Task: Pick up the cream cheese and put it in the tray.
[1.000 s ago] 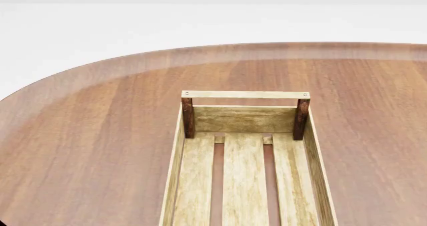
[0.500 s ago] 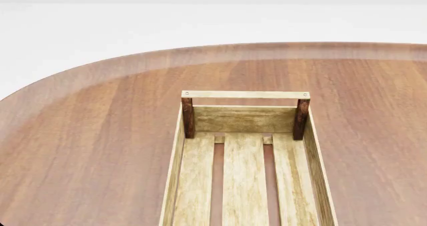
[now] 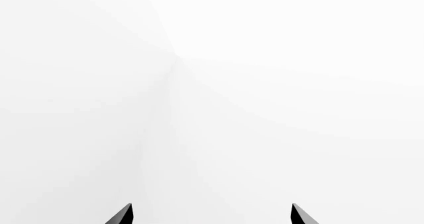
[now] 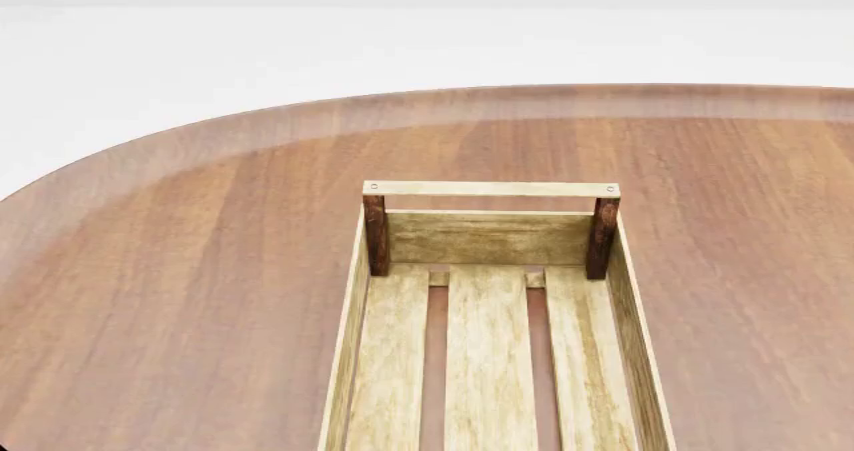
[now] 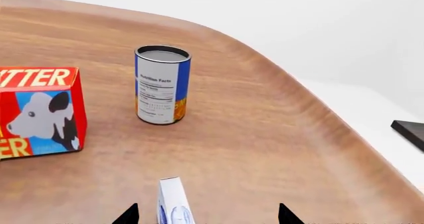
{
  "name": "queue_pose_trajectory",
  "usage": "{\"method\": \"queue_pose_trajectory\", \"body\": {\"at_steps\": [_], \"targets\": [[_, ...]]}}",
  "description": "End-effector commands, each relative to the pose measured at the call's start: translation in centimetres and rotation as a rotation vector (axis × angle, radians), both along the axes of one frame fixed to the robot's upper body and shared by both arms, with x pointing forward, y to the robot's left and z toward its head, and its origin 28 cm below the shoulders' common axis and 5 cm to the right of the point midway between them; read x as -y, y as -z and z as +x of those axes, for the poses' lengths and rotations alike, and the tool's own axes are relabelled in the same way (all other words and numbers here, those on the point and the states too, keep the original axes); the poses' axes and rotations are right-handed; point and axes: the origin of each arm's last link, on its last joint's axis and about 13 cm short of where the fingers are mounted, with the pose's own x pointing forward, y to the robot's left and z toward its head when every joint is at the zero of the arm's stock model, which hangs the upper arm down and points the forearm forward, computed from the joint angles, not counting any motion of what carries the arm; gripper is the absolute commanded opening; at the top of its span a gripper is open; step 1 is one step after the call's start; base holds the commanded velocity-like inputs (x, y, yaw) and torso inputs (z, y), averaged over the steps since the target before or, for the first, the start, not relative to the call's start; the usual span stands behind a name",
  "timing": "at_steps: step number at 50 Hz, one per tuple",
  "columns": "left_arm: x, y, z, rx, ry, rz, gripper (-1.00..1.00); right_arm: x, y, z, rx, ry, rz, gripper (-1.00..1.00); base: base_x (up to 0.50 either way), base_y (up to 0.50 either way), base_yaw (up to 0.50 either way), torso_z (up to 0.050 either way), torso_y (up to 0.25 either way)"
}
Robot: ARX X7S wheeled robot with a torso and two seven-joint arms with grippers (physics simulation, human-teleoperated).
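Nothing has shifted in the head view since a second ago: the tray [image 4: 489,321] sits in the same spot on the brown table [image 4: 174,271], its far rail and dark posts square to the camera, its slatted bottom bare. Neither arm shows in this view, and the cream cheese is not in it either.

From the left wrist, only blank white surroundings appear. Two dark fingertips [image 3: 122,216] of the left gripper [image 3: 210,215] poke in well apart, so it stands open with nothing between them, pointed away from the table.

From the right wrist, the cream cheese [image 5: 174,203] stands on edge on the table, its blue oval logo partly cut off by the frame. It lies between the two dark tips of the right gripper [image 5: 207,215], nearer one of them; the fingers are spread and do not touch it. Beyond it stand the can [image 5: 162,84] and the red butter box [image 5: 38,112], well apart from the gripper.

To grasp well, the right gripper probably should centre the thin box between its fingers, come down further, then close across the narrow faces, so the box is not tipped over.
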Motion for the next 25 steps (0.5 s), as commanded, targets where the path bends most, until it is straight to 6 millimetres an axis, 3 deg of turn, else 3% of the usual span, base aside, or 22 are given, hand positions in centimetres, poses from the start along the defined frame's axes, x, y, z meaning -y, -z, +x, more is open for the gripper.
{"method": "queue_pose_trajectory", "body": {"at_steps": [1,25], "targets": [[0.04,-0.02,-0.05,0.000,0.001,0.002,1.00,0.16,0.64,0.17,-0.020,0.000,0.011,1.00,0.00,0.00,0.00,0.000,0.000],[0.10,0.06,0.05,-0.006,0.001,0.007,1.00,0.91,1.28,0.01,-0.029,-0.020,0.058,1.00,0.00,0.00,0.00,0.000,0.000]]}}
